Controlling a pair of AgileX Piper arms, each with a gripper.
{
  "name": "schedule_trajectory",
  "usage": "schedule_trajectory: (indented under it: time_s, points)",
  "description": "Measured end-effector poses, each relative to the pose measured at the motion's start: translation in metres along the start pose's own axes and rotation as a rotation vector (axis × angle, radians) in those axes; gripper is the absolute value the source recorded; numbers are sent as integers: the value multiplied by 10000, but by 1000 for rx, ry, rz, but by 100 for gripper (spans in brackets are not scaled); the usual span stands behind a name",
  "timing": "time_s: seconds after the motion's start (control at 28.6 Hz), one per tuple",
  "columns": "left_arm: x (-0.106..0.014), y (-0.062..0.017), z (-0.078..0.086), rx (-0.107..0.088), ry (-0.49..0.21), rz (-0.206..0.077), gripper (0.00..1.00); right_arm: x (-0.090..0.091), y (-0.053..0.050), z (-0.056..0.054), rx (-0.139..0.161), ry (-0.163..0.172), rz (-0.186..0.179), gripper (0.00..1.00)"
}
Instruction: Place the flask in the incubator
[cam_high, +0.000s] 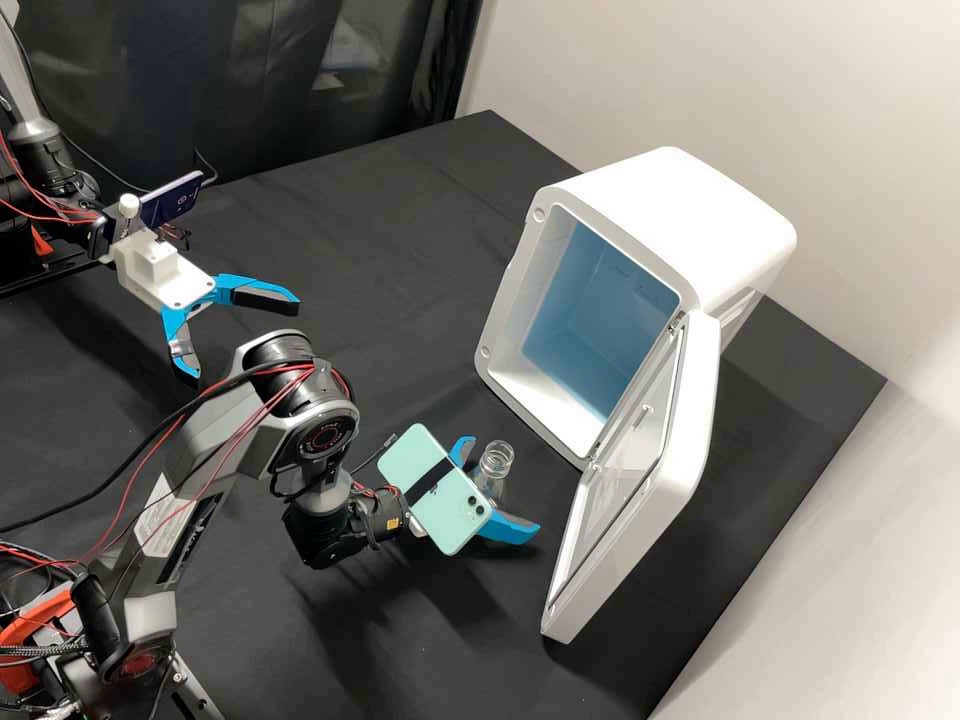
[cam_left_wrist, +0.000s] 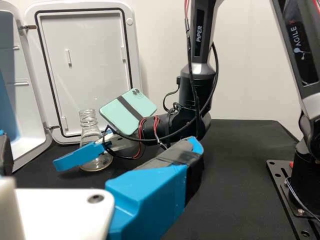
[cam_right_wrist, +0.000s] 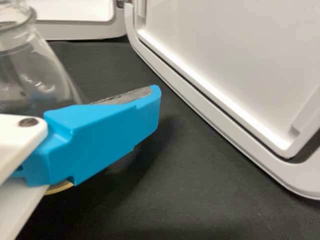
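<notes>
Laboratory setting, black bench (cam_high: 400, 230), white incubator (cam_high: 680, 220), glass flask (cam_high: 493, 465), dark curtain (cam_high: 250, 80)

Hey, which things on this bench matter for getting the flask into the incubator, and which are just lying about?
For the job: flask; incubator with its door open; right gripper at the flask.

Just there: left gripper, open and away from the flask; mint phone; purple phone; black bench.

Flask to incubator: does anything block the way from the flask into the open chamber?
Nothing visible. The flask stands at the right claw on the bench in front of the incubator; its door is swung open to one side of the opening.
</notes>
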Motion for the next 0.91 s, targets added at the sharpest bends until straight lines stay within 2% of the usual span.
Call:
schedule_trajectory:
  time_s: [0.14,0.35,0.49,0.63,0.77,0.84,0.91]
  points:
    - [0,-1,5,0,-2,0,100,27,40,21,47,-16,16,0]
    - [0,-1,5,0,-2,0,100,29,33,35,108,-30,6,0]
    - [-4,13,-9,1,2,5,100,29,33,35,127,-30,6,0]
    - [-10,43,-104,2,37,16,100,29,33,35,129,-30,6,0]
    - [-28,86,-310,-12,119,34,100,29,33,35,131,-30,6,0]
    - [-45,113,-404,-27,156,46,100,29,33,35,133,-30,6,0]
    - [-57,125,-464,-28,173,49,100,29,33,35,133,-30,6,0]
